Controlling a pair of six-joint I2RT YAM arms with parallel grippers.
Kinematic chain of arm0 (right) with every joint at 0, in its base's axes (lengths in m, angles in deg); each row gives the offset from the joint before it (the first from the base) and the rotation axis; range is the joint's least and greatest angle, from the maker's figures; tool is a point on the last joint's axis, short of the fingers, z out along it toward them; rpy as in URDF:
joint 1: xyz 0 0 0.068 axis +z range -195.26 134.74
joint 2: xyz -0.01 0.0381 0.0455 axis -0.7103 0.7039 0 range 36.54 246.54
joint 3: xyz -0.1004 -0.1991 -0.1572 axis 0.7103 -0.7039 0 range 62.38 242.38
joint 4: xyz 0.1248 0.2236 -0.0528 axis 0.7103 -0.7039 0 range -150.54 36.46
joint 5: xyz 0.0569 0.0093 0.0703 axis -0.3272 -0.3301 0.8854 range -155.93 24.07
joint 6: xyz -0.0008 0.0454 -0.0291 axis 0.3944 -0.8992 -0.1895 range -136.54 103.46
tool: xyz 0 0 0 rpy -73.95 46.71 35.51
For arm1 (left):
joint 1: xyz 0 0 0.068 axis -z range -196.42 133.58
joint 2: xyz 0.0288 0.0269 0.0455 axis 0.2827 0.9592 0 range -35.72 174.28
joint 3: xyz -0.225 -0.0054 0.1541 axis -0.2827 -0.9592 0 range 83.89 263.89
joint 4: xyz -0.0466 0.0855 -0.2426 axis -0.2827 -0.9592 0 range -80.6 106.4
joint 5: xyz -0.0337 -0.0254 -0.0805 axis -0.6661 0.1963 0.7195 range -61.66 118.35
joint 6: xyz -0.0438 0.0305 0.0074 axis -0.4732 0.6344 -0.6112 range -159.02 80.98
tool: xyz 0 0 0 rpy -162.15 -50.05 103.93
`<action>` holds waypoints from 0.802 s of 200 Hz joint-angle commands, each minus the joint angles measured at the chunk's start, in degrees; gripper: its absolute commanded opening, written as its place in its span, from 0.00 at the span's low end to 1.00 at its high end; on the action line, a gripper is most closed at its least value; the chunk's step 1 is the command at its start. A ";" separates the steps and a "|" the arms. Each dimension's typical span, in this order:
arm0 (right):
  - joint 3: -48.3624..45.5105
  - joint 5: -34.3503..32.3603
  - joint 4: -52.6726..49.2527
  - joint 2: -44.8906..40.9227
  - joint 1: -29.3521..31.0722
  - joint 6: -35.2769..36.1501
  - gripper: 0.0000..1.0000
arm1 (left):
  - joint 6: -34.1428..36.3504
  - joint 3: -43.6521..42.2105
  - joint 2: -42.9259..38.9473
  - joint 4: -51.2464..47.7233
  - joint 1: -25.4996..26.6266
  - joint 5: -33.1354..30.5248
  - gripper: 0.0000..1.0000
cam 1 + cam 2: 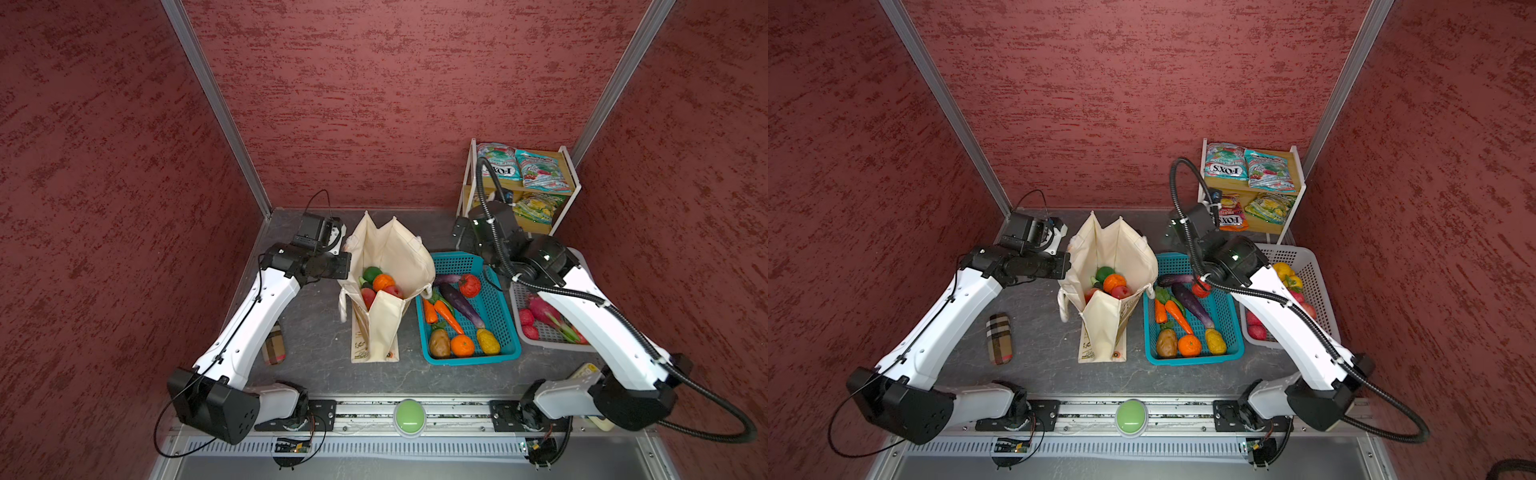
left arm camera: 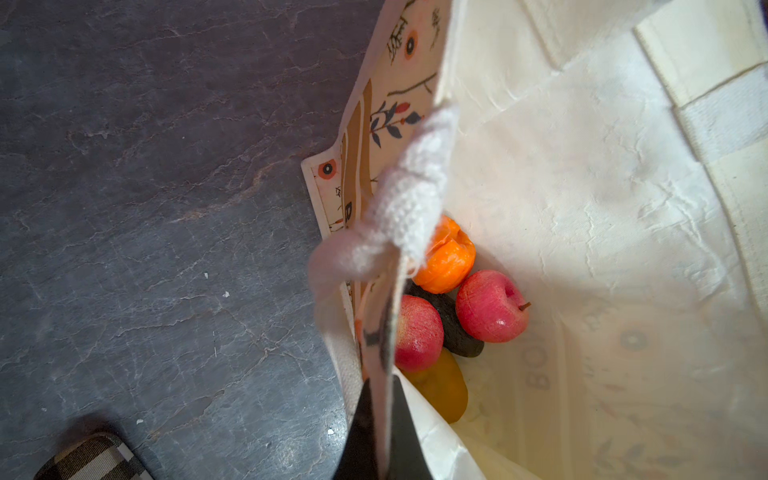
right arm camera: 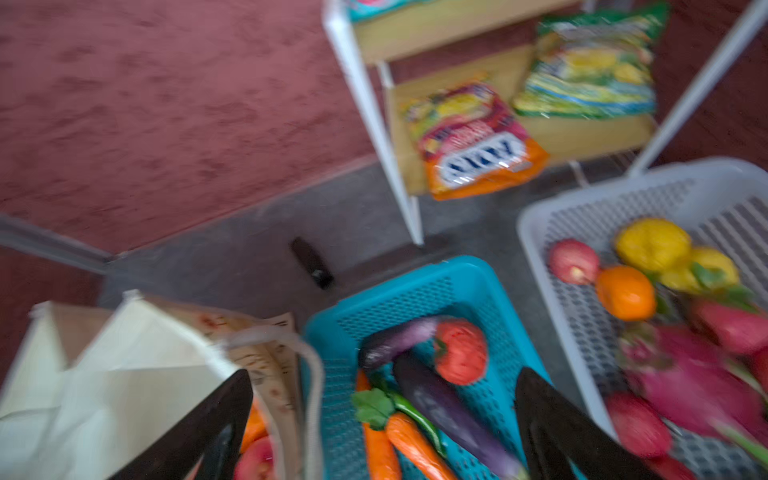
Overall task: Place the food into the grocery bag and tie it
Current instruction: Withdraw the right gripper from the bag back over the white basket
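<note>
The cream grocery bag [image 1: 390, 249] stands open at the middle of the table in both top views. Inside lie a green vegetable [image 1: 371, 273], an orange pumpkin [image 2: 446, 262] and two red apples [image 2: 490, 305]. My left gripper [image 2: 384, 399] is shut on the bag's left rim, just below its white rope handle [image 2: 409, 199]. My right gripper [image 3: 384, 395] hangs open and empty above the back of the teal basket [image 3: 419, 286], between the bag and the shelf. FOX'S packets [image 1: 498, 166] lie on the shelf, the orange one [image 3: 478, 141] on its lower board. The right wrist view is blurred.
The teal basket [image 1: 469, 359] holds carrots, aubergines, a tomato, a potato and an orange. A white basket [image 1: 1316, 270] with more fruit sits partly under my right arm. The shelf [image 1: 569, 183] stands in the back right corner. A plaid case [image 1: 1000, 338] lies by my left arm.
</note>
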 commanded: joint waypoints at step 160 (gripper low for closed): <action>-25.15 18.76 0.85 -6.39 -42.05 0.78 0.99 | 0.26 -1.27 -1.13 0.06 0.89 1.67 0.00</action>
